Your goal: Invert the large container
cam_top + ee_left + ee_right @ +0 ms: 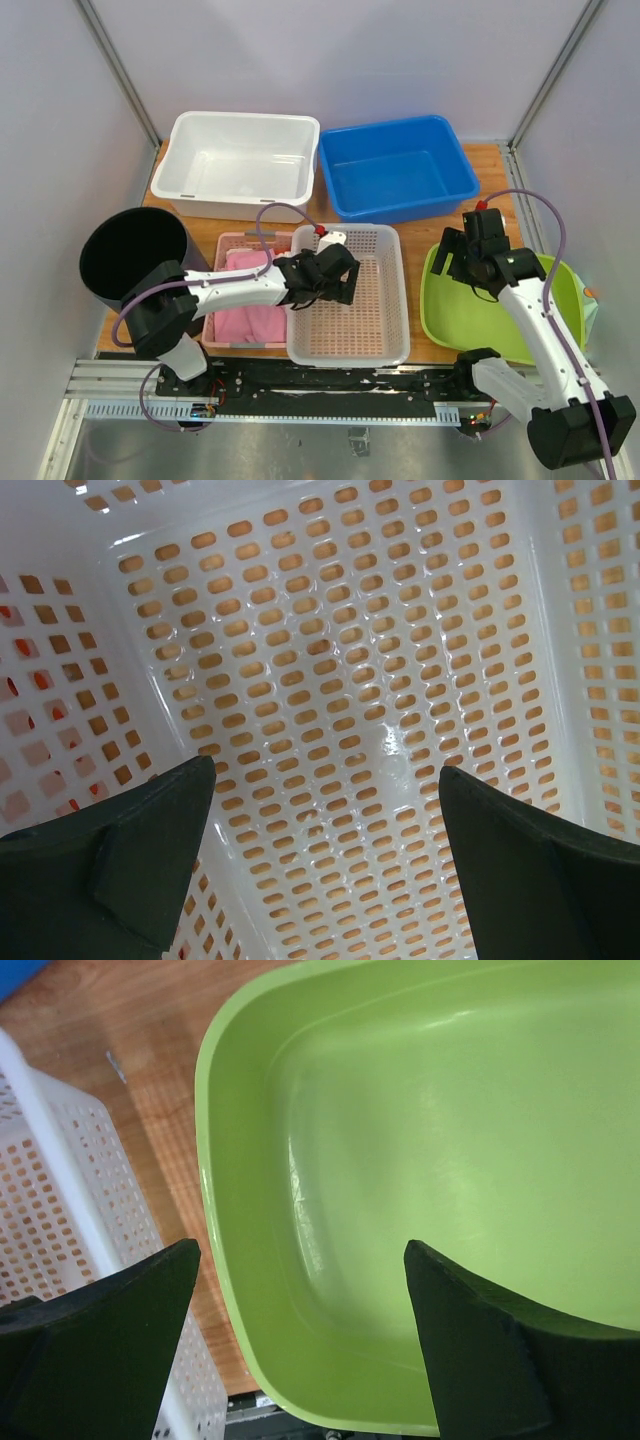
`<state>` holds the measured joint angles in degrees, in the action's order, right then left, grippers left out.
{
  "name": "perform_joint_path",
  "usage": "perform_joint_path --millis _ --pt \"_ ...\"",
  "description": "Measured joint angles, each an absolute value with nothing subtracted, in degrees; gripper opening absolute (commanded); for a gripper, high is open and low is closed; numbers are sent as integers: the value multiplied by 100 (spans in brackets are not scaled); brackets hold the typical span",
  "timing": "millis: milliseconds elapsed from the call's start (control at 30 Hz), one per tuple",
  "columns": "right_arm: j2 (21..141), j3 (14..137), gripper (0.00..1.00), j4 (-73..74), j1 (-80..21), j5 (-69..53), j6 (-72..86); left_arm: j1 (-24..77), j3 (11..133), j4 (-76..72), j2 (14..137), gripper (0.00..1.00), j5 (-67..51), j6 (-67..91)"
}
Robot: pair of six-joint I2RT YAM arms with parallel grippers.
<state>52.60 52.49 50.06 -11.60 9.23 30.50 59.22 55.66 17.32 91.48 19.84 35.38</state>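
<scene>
A white perforated basket (375, 330) stands upright at the front middle. My left gripper (343, 281) is open and empty inside its left part; the left wrist view shows the basket's floor (370, 680) between the spread fingers (150, 840). A green basin (455, 315) stands upright at the front right. My right gripper (452, 262) is open and empty just above its left rim (215, 1210), one finger outside over the wood, the other over the basin's inside. A white tub (240, 165) and a blue tub (400, 165) stand upright at the back.
A black bucket (130, 250) stands at the left edge. A pink basket (225, 330) with pink cloth (250, 320) sits against the white basket's left side. The white basket's corner (60, 1190) lies close to the green basin. Grey walls enclose the table.
</scene>
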Motion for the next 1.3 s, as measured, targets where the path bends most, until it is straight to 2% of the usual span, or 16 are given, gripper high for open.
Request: perform_joint_path --millis 200,367,467,567,733,767,1000,1300 --pt "5760 5013 79 4766 -1160 158 2926 5878 5319 2075 8840 99 2318 3854" --pt "6123 4696 79 4569 -1444 -1 2923 5828 5345 2506 8401 99 2672 3769" --pt "6366 4595 73 4421 -1846 47 2974 5802 5465 2628 8047 99 2663 3500" --pt "6602 4493 50 4261 -2078 139 3035 5791 5767 2628 7741 99 2429 3203" --pt "6796 4392 4 4130 -2102 283 3157 5793 6493 2541 7599 99 1848 2869" --pt "6792 4418 1 4136 -2108 296 3157 5793 6578 2536 7594 99 1765 2834" --pt "6458 5240 1 4912 -2126 397 3162 5791 6897 2517 7485 99 1472 2399" --pt "6169 7872 0 5813 -2123 108 3494 5791 7301 2558 7387 99 1520 2062"
